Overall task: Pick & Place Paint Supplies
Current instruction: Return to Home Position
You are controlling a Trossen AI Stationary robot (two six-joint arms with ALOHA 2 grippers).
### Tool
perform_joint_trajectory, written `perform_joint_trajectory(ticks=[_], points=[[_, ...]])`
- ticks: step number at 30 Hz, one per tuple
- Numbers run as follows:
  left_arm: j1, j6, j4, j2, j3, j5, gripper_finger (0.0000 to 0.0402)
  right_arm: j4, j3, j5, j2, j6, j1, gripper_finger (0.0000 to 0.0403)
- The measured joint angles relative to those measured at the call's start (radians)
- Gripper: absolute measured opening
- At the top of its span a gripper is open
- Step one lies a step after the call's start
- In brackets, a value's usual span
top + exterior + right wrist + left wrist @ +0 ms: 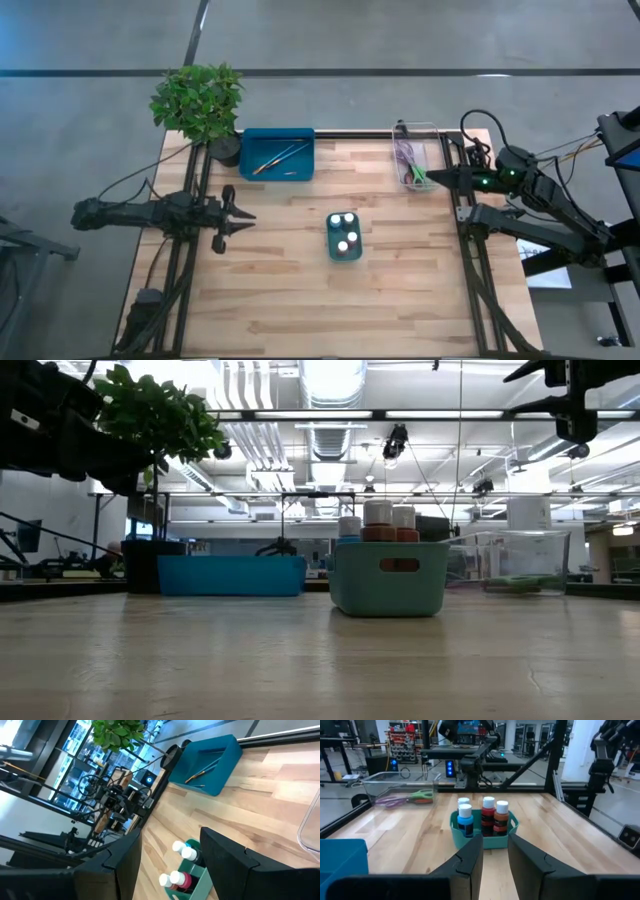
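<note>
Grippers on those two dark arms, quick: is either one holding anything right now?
Left gripper: open, holding nothing, over the wooden table's left side.
Right gripper: open, holding nothing, by the clear plastic bin.

Pots (pixel 352 238) in teal tray (pixel 345 257) mid-table, brushes (pixel 278 158) in blue bin (pixel 250 140), scissors (pixel 408 158) in clear bin (pixel 415 130)

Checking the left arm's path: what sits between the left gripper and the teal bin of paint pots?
Nothing: only bare wooden table lies between the left gripper and the teal bin, as the high and left wrist views show.
</note>
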Motion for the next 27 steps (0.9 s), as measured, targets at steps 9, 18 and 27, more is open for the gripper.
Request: perform_joint_trajectory(ticks=[9,18,27], points=[[0.0,-0.052,-0.034,0.003,0.005,-0.014,0.0098,0.001,0.0,-0.002,0.0,-0.057,0.0,0.0199],[0.0,-0.053,-0.036,0.003,0.006,-0.016,0.0098,0.137,-0.022,-0.004,0.002,-0.296,0.0,0.0199],[0.0,-0.053,-0.037,0.003,0.006,-0.016,0.0098,0.488,-0.197,-0.011,-0.006,-0.421,0.046,0.0199]])
